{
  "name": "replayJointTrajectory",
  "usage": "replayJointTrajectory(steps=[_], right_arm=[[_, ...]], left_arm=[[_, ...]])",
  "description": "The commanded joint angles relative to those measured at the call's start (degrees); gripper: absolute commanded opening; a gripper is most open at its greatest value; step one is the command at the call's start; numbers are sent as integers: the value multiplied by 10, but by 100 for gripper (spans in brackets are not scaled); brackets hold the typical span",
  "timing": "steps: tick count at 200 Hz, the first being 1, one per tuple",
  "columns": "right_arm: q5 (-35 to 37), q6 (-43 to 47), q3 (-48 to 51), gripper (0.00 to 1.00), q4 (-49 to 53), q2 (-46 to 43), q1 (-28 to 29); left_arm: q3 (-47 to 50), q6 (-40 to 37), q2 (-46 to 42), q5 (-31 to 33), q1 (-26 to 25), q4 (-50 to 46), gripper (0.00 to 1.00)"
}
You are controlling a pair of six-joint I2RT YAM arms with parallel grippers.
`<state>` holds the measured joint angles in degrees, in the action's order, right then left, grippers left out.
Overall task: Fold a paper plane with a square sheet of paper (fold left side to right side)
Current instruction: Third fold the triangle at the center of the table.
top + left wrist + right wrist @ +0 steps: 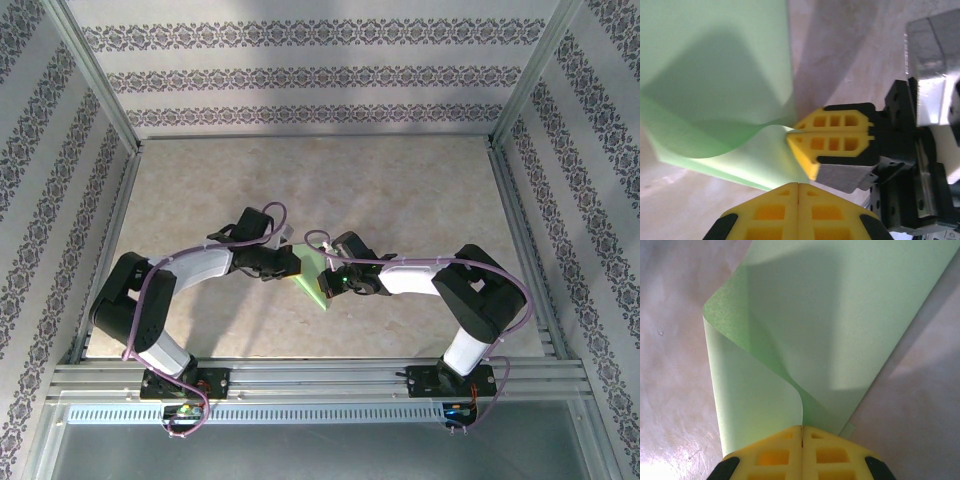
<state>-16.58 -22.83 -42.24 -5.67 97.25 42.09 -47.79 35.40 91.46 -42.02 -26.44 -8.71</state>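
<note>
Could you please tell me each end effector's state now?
Left end effector: closed, grip unclear.
Right end effector: closed on the green paper sheet.

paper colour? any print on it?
The sheet of paper is pale green, plain, no print. Clearest in the right wrist view.

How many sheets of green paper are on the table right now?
1. The square sheet of paper sits mid-table, curled over on itself and pinched in the right gripper. A second sheet could hide underneath.
</note>
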Motion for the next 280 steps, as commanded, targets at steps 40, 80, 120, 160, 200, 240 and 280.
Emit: replayJointTrajectory(steps=[40,80,120,160,200,240,280], right_arm=[[1,-8,12,0,45,27,-3],[3,-7,12,0,48,26,-3],[5,-6,12,0,49,26,-3],[5,-5,11,0,51,28,-3],[6,-5,13,0,50,28,-3],[5,-5,13,0,50,29,-3],[5,-6,11,0,49,29,-3]], left_arm=[[-2,30,46,-4,-21,65,4],[-4,28,71,-4,-24,73,4],[4,22,86,7,-24,70,4],[9,6,91,21,-25,49,4],[8,-6,99,28,-25,39,4],[9,-6,106,35,-24,44,4],[12,-5,120,51,-25,44,3]])
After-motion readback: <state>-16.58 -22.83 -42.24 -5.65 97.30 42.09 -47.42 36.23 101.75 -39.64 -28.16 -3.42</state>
